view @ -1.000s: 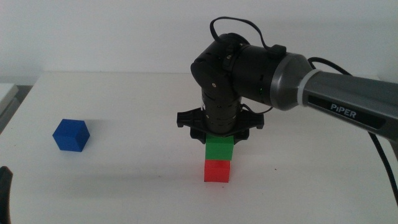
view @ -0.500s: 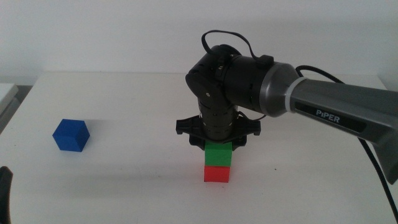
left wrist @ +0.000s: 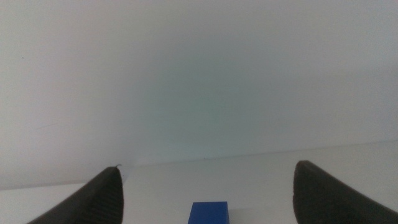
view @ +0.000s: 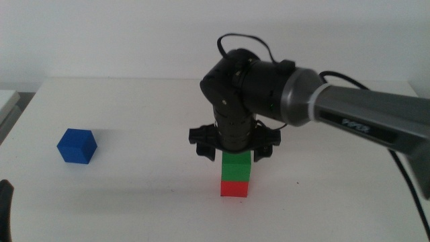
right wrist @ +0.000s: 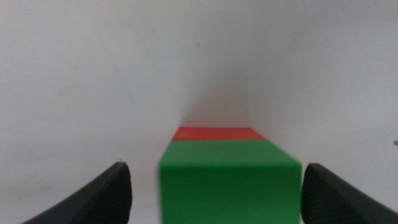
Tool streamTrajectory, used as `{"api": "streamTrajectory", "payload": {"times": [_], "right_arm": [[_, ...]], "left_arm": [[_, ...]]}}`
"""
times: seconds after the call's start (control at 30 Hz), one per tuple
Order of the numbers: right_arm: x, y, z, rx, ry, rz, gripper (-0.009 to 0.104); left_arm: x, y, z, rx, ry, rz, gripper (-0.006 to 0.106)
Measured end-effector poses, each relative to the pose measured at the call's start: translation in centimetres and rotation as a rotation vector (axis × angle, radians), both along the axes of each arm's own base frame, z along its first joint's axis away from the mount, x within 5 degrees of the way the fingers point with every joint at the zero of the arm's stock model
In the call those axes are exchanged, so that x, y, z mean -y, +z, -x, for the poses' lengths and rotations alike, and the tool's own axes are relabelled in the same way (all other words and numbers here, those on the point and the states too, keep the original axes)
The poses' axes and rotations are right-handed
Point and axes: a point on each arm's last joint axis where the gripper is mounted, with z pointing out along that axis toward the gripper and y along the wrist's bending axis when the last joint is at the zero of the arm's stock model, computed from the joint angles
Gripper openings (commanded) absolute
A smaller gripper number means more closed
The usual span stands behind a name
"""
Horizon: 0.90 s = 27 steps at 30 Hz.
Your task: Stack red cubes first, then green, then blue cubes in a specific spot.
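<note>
The green cube (view: 236,166) sits squarely on the red cube (view: 234,187) at the middle of the white table. My right gripper (view: 234,149) hovers directly over this stack, open, with its fingers spread wider than the green cube. In the right wrist view the green cube (right wrist: 230,186) lies between the jaws, with a gap on one side, and the red cube (right wrist: 217,133) shows beneath it. The blue cube (view: 76,146) rests alone at the left. My left gripper (left wrist: 207,167) waits open at the table's near left corner, and the blue cube (left wrist: 209,213) lies ahead of it.
The table's left edge (view: 13,114) runs close to the blue cube. A tiny black mark (view: 297,183) lies on the tabletop just right of the stack. The right arm's grey link (view: 363,114) reaches in from the right, above the table.
The right gripper moved slightly down and set the green cube down on the red one. Its jaws have since spread off the green cube. The blue cube and left arm stayed still.
</note>
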Motion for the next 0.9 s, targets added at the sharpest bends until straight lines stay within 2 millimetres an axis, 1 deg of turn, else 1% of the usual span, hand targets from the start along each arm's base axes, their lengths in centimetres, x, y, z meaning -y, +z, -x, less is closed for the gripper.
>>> {"api": "streamTrajectory", "payload": {"times": [0.03, 0.07, 0.1, 0.17, 0.2, 0.23, 0.33, 0.4, 0.43, 0.5, 0.6, 0.7, 0.83, 0.9], "right_arm": [[0.0, 0.6, 0.2, 0.010, 0.003, -0.010, 0.084], [0.0, 1.7, 0.6, 0.031, 0.013, -0.025, 0.084], [0.0, 3.2, 1.2, 0.058, 0.023, -0.043, 0.084], [0.8, 7.2, 2.6, 0.128, 0.046, -0.088, 0.084], [1.4, 9.5, 3.5, 0.168, 0.063, -0.107, 0.084], [1.9, 11.2, 4.3, 0.199, 0.084, -0.119, 0.084], [5.1, 17.3, 7.0, 0.317, 0.143, -0.177, 0.084], [7.3, 19.9, 8.8, 0.379, 0.203, -0.186, 0.084], [8.3, 20.7, 9.6, 0.401, 0.227, -0.186, 0.084], [11.0, 22.0, 11.9, 0.441, 0.294, -0.173, 0.084], [14.9, 22.5, 15.3, 0.497, 0.393, -0.147, 0.084], [18.2, 22.9, 18.3, 0.580, 0.482, -0.144, 0.084], [21.9, 23.8, 22.3, 0.693, 0.620, -0.192, 0.084], [23.1, 24.1, 24.0, 0.732, 0.681, -0.226, 0.084]], "left_arm": [[0.0, 0.0, 0.0, 0.000, 0.000, 0.000, 0.092], [0.0, 0.0, 0.0, 0.000, 0.000, 0.000, 0.092], [0.0, 0.0, 0.0, 0.000, 0.000, 0.000, 0.092], [0.0, 0.0, 0.0, 0.000, 0.000, 0.000, 0.092], [0.0, 0.0, 0.0, 0.000, 0.000, 0.000, 0.092], [0.0, 0.0, 0.0, 0.000, 0.000, 0.000, 0.092], [0.0, 0.0, 0.0, 0.000, 0.000, 0.000, 0.092], [0.0, 0.0, 0.0, 0.000, 0.000, 0.000, 0.092], [0.0, 0.0, 0.0, 0.000, 0.000, 0.000, 0.092], [0.0, 0.0, 0.0, 0.000, 0.000, 0.000, 0.092], [0.0, 0.0, 0.0, 0.000, 0.000, 0.000, 0.092], [0.0, 0.0, 0.0, 0.000, 0.000, 0.000, 0.092], [0.0, 0.0, 0.0, 0.000, 0.000, 0.000, 0.092], [0.0, 0.0, 0.0, 0.000, 0.000, 0.000, 0.092]]}}
